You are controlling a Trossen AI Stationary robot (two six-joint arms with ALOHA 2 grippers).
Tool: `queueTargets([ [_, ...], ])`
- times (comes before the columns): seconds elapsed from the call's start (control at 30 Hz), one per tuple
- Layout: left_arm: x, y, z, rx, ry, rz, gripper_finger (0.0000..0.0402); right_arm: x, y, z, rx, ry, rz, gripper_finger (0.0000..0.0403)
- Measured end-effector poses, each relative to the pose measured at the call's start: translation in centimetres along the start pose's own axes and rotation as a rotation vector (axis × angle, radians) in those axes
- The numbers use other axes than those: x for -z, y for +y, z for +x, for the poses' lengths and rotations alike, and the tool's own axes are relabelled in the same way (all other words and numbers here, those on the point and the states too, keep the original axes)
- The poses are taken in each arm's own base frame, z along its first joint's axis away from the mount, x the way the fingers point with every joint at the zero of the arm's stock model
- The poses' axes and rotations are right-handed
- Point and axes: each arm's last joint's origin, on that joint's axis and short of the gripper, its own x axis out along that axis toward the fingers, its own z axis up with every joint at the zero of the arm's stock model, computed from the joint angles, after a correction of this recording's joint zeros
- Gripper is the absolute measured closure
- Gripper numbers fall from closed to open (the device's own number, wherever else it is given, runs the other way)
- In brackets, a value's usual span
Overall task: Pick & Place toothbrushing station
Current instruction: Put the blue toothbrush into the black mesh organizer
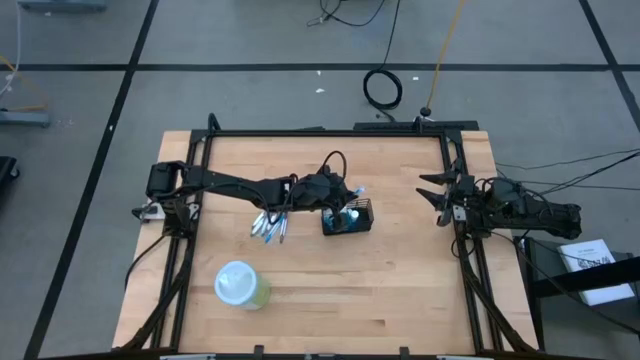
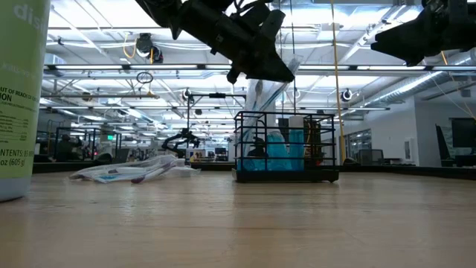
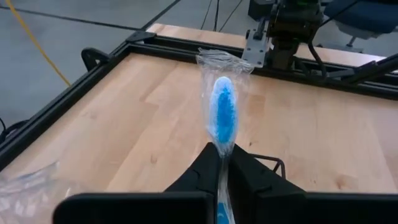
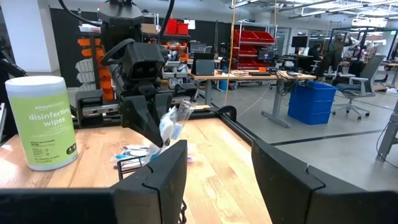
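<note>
The black wire-mesh caddy [image 1: 350, 220] stands at the table's middle, with blue items inside it that show in the low view [image 2: 286, 152]. My left gripper [image 1: 343, 196] hovers just above the caddy's far left side. It is shut on a blue toothbrush in a clear wrapper [image 3: 222, 115]. A pile of wrapped toothbrushes [image 1: 270, 226] lies left of the caddy. My right gripper [image 1: 436, 196] is open and empty at the table's right edge. My left gripper pinches the wrapped toothbrush partway along its length [image 3: 222, 152] between its two fingers. The fingers come from the table's left, slanting down, and lie along the brush. The blue end [image 3: 222, 106] and the wrapper's tip stick out past the fingertips, over the caddy [image 2: 271, 97].
A pale-green wipes canister [image 1: 241, 285] stands near the table's front left. A black frame rail [image 1: 330, 132] runs around the table. Bare wood lies between the caddy and my right gripper.
</note>
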Motion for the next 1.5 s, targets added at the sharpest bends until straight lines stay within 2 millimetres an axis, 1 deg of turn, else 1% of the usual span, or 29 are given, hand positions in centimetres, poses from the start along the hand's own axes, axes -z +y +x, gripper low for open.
queueTargets([
  [0.2,-0.5,-0.8,-0.2,0.022,-0.079,-0.021,0.0394,0.0,0.0,0.0,0.000,0.000,0.000,0.0232],
  [0.33,0.1,-0.8,-0.2,0.031,-0.142,-0.056,0.0394,0.0,0.0,0.0,0.000,0.000,0.000,0.0232],
  [0.47,1.7,-0.4,-0.3,0.021,-0.188,-0.114,0.0394,0.0,0.0,0.0,0.000,0.000,0.000,0.0232],
  [0.6,3.2,-0.1,-0.9,0.015,-0.311,-0.111,0.0394,0.0,0.0,0.0,0.000,-0.001,0.000,0.0232],
  [0.8,5.4,0.5,-2.8,0.033,-0.524,-0.083,0.0394,0.0,0.0,0.0,0.000,0.000,0.000,0.0232],
  [0.9,6.8,1.0,-3.9,0.035,-0.586,-0.091,0.0394,0.0,0.0,0.0,0.000,0.000,0.000,0.0232],
  [1.03,8.4,1.2,-5.0,0.028,-0.615,-0.060,0.0394,0.0,0.0,0.0,0.000,-0.001,0.001,0.0232],
  [1.13,8.9,1.2,-5.5,0.026,-0.635,-0.034,0.0394,0.0,0.0,0.0,0.000,0.000,0.000,0.0232],
  [1.23,9.1,1.2,-5.5,0.024,-0.623,-0.015,0.0394,0.0,0.0,0.0,0.000,0.000,0.000,0.0232],
  [1.5,8.8,1.1,-5.7,0.053,-0.656,-0.020,0.0394,0.0,0.0,0.0,0.000,-0.001,0.000,0.0232],
])
